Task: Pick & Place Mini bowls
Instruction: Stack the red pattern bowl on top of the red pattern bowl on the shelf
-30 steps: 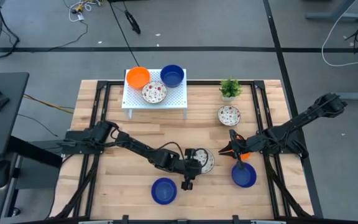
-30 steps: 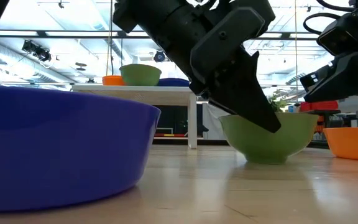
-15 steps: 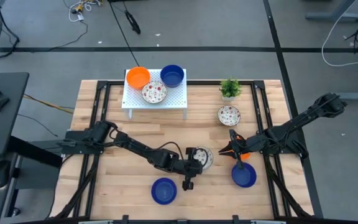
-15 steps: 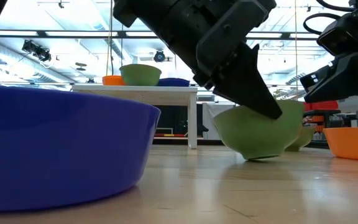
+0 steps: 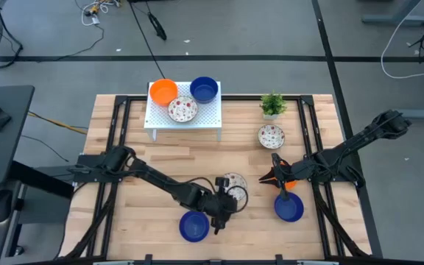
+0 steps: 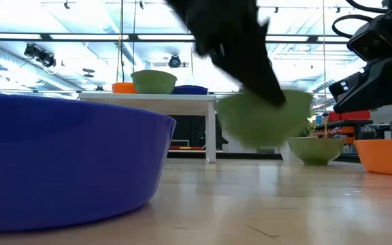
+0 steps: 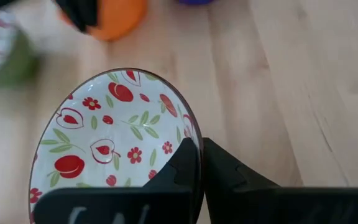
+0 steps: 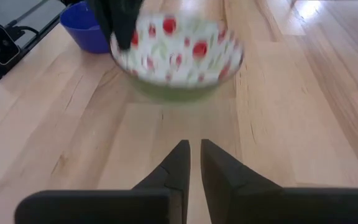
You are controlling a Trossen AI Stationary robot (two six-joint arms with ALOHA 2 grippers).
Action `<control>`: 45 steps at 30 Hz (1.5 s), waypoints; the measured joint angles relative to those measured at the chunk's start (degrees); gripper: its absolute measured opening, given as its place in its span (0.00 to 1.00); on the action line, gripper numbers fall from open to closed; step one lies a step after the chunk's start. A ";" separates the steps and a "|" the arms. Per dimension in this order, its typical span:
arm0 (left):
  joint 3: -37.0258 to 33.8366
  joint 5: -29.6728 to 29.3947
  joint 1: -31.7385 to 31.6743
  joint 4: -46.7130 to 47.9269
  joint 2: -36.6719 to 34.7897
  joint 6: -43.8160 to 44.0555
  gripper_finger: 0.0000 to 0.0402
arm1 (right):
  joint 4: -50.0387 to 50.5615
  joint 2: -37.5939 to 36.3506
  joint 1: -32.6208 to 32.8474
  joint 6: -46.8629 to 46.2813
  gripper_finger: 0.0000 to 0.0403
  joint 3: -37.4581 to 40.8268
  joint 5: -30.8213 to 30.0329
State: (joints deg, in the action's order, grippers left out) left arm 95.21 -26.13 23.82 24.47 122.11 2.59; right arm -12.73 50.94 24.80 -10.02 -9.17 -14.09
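High view: the left gripper is closed on the rim of a patterned mini bowl, white with red speckles, near the middle of the counter. A blue mini bowl lies just beside it on the near-left. The white rack, already carrying three bowls, stands at the far left of the counter, well apart from the held bowl; a carry to it is judged to run far and leftward. The right gripper waits right of centre, above an orange mini bowl, with a second blue mini bowl just near of it. The right gripper does not hold the orange bowl.

Low view: the held bowl is blurred and appears raised off the counter; the left gripper is only a dark smear.

Left wrist view: the rim is pinched between the fingers, one inside and one outside. The bowl's base is hidden.

Right wrist view: the right gripper's fingers stand nearly together with a slim gap. The patterned bowl is seen blurred beyond.
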 joint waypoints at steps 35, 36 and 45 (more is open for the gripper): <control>15.44 -10.71 -26.39 49.00 -27.95 9.99 0.03 | 1.24 0.00 0.02 -1.11 0.10 0.00 0.09; 13.28 -10.24 -26.52 46.87 -28.95 9.53 0.03 | 1.31 0.00 0.00 -1.11 0.10 0.00 0.09; -2.64 -7.25 -28.91 36.08 -32.68 8.54 0.03 | 1.28 -0.01 0.02 -1.11 0.10 0.00 0.07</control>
State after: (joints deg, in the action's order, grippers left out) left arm 92.57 -33.37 -5.09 60.56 89.43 11.13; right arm -11.45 50.93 24.82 -11.13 -9.17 -14.02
